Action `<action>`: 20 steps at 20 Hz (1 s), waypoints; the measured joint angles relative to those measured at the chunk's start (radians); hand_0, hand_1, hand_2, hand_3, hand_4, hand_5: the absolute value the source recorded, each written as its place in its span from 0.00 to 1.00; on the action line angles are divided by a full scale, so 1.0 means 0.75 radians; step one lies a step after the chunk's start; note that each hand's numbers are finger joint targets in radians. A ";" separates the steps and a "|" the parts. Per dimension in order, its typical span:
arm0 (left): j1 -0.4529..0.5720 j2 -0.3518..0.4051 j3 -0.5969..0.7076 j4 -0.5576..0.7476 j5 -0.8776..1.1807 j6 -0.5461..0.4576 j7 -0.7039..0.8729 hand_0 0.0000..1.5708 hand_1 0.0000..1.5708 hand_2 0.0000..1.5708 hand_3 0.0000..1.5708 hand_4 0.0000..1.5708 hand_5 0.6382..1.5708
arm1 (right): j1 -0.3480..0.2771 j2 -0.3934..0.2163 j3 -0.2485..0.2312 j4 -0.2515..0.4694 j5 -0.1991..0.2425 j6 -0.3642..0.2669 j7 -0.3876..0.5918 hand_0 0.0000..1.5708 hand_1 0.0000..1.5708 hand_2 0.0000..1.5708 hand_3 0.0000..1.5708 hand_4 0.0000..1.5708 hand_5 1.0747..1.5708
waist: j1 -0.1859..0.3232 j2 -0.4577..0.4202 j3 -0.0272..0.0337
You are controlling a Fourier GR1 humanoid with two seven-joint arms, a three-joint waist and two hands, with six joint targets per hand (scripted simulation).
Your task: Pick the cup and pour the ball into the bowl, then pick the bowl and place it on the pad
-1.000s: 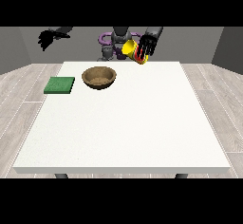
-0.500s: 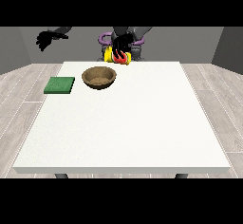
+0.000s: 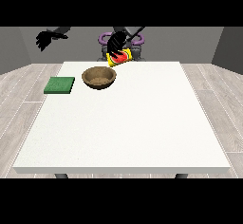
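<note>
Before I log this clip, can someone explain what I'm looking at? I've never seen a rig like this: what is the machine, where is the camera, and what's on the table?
It is a humanoid robot with two arms, each ending in a black hand. The camera stands across the white table and faces the robot, so the robot appears small at the top. On the table lie a brown bowl and, beside it towards the view's left, a flat green pad. The hand nearer the view's right holds a yellow cup, tipped on its side just beyond the bowl; the red that shows is the print on its side. The hand at the view's left is raised off to the side of the table, holding nothing.
</note>
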 measured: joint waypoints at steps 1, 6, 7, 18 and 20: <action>-0.008 -0.002 -0.006 -0.004 -0.023 -0.012 -0.004 0.92 0.92 1.00 1.00 0.97 0.53 | -0.010 -0.003 -0.005 0.003 -0.004 -0.002 0.001 0.00 0.00 0.00 0.00 0.00 1.00 | 0.006 0.011 0.0000; 0.010 -0.002 0.015 -0.046 -0.071 -0.041 -0.044 0.94 0.94 1.00 1.00 0.95 0.63 | -0.035 0.031 0.006 -0.001 -0.018 -0.045 0.085 0.00 0.00 0.00 0.00 0.07 0.99 | 0.038 -0.007 -0.0013; 0.021 0.001 0.073 -0.065 -0.018 -0.012 -0.035 0.95 0.95 1.00 1.00 1.00 0.49 | -0.037 0.039 0.009 -0.007 -0.019 -0.056 0.099 0.00 0.00 0.00 0.00 0.14 0.99 | 0.047 -0.008 -0.0032; 0.340 -0.047 0.778 -0.396 0.830 0.442 -0.040 0.00 0.00 0.00 0.00 0.00 0.97 | 0.020 0.104 0.009 -0.047 -0.022 -0.119 0.106 0.00 0.00 0.00 0.00 0.21 0.99 | 0.135 0.063 -0.0275; 0.415 -0.057 0.849 -0.472 1.034 0.485 -0.106 0.00 0.00 0.00 0.00 0.00 0.98 | 0.004 0.134 0.027 -0.064 -0.016 -0.132 0.098 0.00 0.00 0.00 0.00 0.18 0.99 | 0.121 0.107 -0.0299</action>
